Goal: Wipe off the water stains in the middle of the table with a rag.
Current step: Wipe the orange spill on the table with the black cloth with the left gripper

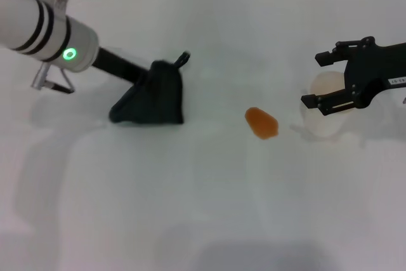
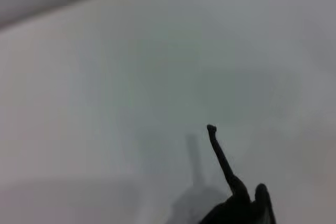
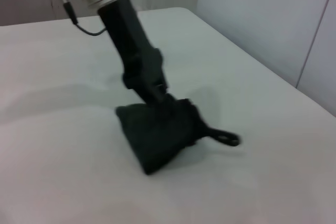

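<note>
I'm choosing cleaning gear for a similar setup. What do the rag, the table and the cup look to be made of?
The rag, under the left gripper: soft black cloth, matte, wrinkled and bunched. The table: smooth white surface with faint sheen, probably laminate. The cup, by the right gripper: whitish and translucent, likely plastic.

The robot's left arm is a fat white tube (image 1: 28, 20) with two black rings around it. Near its end glows a small green ring light (image 1: 69, 54) (round like a button). A thin silver metal loop (image 1: 52, 80) sticks out under it. After the white part comes a slim black wrist piece (image 3: 134, 45), with a thin black cable (image 3: 84, 27) beside it. The right arm ends in a black metal gripper (image 1: 314, 80) with blocky edges and a little white label (image 1: 396, 81).
</note>
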You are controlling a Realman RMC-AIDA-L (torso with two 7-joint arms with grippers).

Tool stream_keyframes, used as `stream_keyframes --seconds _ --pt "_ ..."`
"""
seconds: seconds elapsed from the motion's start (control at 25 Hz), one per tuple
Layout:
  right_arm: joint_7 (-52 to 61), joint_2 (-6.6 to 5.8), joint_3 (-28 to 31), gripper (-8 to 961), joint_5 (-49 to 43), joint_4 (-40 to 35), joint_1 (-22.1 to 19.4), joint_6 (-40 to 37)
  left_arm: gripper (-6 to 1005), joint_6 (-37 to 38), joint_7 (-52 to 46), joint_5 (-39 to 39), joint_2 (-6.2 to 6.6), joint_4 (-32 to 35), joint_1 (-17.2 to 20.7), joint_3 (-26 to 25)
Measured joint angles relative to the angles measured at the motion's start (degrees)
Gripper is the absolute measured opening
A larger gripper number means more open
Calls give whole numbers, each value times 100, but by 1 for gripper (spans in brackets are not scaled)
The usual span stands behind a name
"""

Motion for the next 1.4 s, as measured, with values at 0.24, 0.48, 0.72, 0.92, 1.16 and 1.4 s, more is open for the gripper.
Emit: stream_keyframes --seconds 0.24,0.48,0.72,0.92,1.16,1.4 --pt "-10 2 0 867 4 4 0 0 81 -428 669 -958 -15 -146 -56 63" --pt "-15 3 -15 867 5 7 8 10 80 -642 1208 -1783 -12 -268 -87 432" --pt "-16 3 -42 867 2 7 20 12 80 -805 1675 -2467 -28 -439 -103 895" --pt "-17 3 -53 867 0 8 20 18 79 -1173 2020 -2961 -34 -915 -158 1314" --pt "-17 3 -75 867 -1 7 17 21 79 -1864 2057 -3312 -60 -1231 -223 1962" --pt "-1 2 -123 867 0 11 16 21 78 -2399 1862 -3472 -63 -1240 -230 2628"
